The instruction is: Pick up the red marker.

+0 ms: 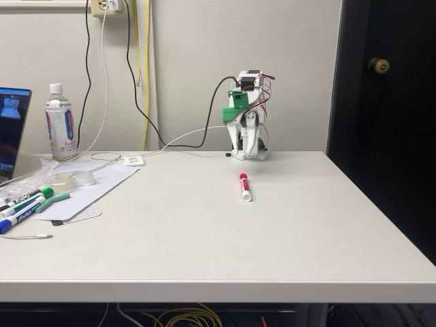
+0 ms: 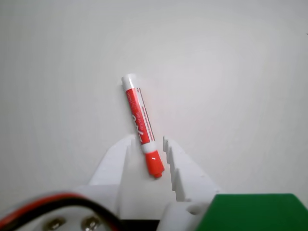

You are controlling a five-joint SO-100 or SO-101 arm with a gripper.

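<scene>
- fingers (image 2: 147, 142) of mine stood apart in the wrist view, white and toothed along their inner edges, one on each side of the red marker (image 2: 141, 124), with nothing clamped between them.
- my gripper hung above the desk (image 2: 240, 72) in that view; the marker's red cap end sat in the gap between the two fingers, and i could not tell whether either finger touched it.
- the red marker lay flat on the desk, its white barrel with the red label running up and slightly left in the wrist view, its white tail end farthest from me.
- in the fixed view the red marker (image 1: 244, 186) lay near the middle of the desk (image 1: 225, 245), just in front of my base, its red cap toward me and its white end toward the camera.
- my arm (image 1: 246, 116) was folded up at the back edge of the desk in the fixed view, white with green parts, cables running from it toward the wall.
- at the left of the fixed view, well apart from the red marker, lay a green-capped marker (image 1: 30, 197) and a blue-capped marker (image 1: 19, 218) on a sheet of paper (image 1: 102, 184).
- a plastic bottle (image 1: 59, 124) stood upright behind them, near a laptop screen (image 1: 13, 126) at the left edge.
</scene>
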